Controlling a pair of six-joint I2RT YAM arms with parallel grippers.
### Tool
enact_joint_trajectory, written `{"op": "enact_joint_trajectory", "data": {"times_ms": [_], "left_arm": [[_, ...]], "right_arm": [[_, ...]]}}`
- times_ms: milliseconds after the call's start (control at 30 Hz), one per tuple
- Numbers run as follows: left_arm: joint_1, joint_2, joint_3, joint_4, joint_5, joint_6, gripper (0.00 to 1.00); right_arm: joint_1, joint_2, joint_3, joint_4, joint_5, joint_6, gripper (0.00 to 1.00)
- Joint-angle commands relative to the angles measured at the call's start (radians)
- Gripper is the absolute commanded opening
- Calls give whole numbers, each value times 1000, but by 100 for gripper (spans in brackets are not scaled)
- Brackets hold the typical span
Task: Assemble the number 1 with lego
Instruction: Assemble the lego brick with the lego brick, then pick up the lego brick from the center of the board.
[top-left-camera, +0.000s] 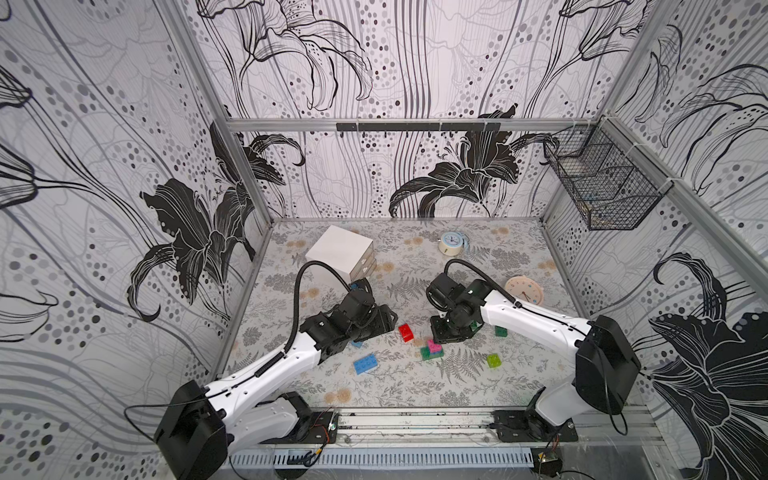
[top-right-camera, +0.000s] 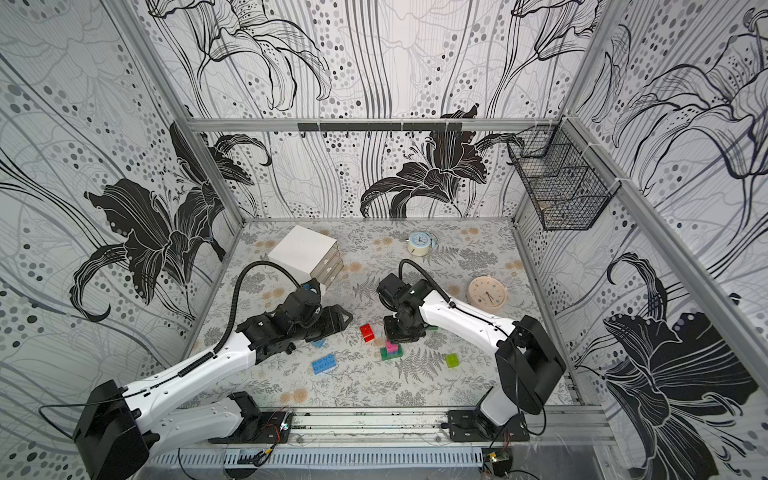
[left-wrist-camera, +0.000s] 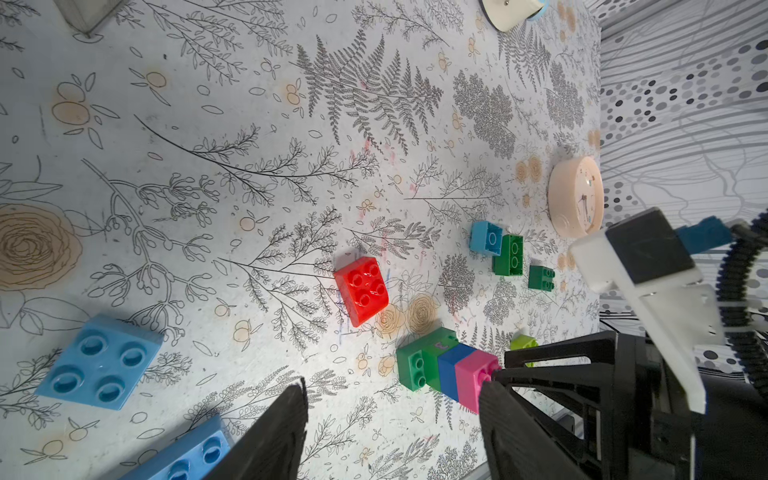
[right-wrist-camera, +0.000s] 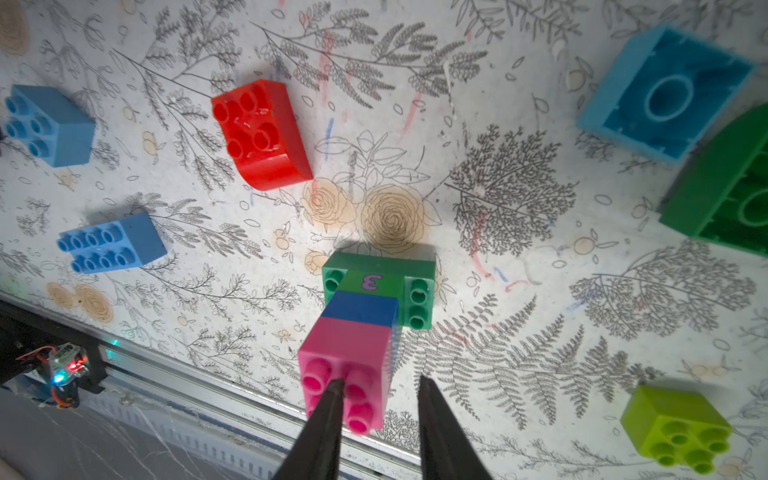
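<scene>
A short lego stack (top-left-camera: 432, 350) (top-right-camera: 390, 351) stands mid-table: a dark green base (right-wrist-camera: 417, 291), then a green brick marked 3, then a blue brick (right-wrist-camera: 359, 309), with a pink brick (right-wrist-camera: 345, 353) (left-wrist-camera: 473, 372) on top. My right gripper (right-wrist-camera: 380, 392) (top-left-camera: 437, 337) hangs over it, open by a narrow gap. One finger (right-wrist-camera: 332, 399) lies across the pink studs and the other is beside the brick. My left gripper (left-wrist-camera: 392, 411) (top-left-camera: 386, 320) is open and holds nothing. Loose bricks lie around: a red one (top-left-camera: 406, 332) (left-wrist-camera: 360, 291), a blue oblong (top-left-camera: 365, 364), a light blue square (left-wrist-camera: 99, 361) and a lime one (top-left-camera: 493, 360) (right-wrist-camera: 677, 428).
More dark green bricks (left-wrist-camera: 508, 254) and an upturned light blue one (left-wrist-camera: 486, 237) lie under the right arm. A white drawer box (top-left-camera: 340, 251) stands back left, a blue clock (top-left-camera: 451, 243) at the back and a pink clock (top-left-camera: 524, 289) at the right. A wire basket (top-left-camera: 602, 183) hangs on the right wall.
</scene>
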Motion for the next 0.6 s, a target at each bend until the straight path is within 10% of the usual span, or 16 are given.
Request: {"op": "enact_joint_trajectory", "data": {"times_ms": [0,333,567], "left_arm": [[6,-17,-5,-25,-48,-13,70],[29,-27,-5,-93,-87,13,72],[103,23,50,-230,-113,171,76]], "right_arm": [[7,39,-42,-29,18,2,32],[15,60,-67,-38,32,9,31],[14,-88,110,-24,74,-1,63]]}}
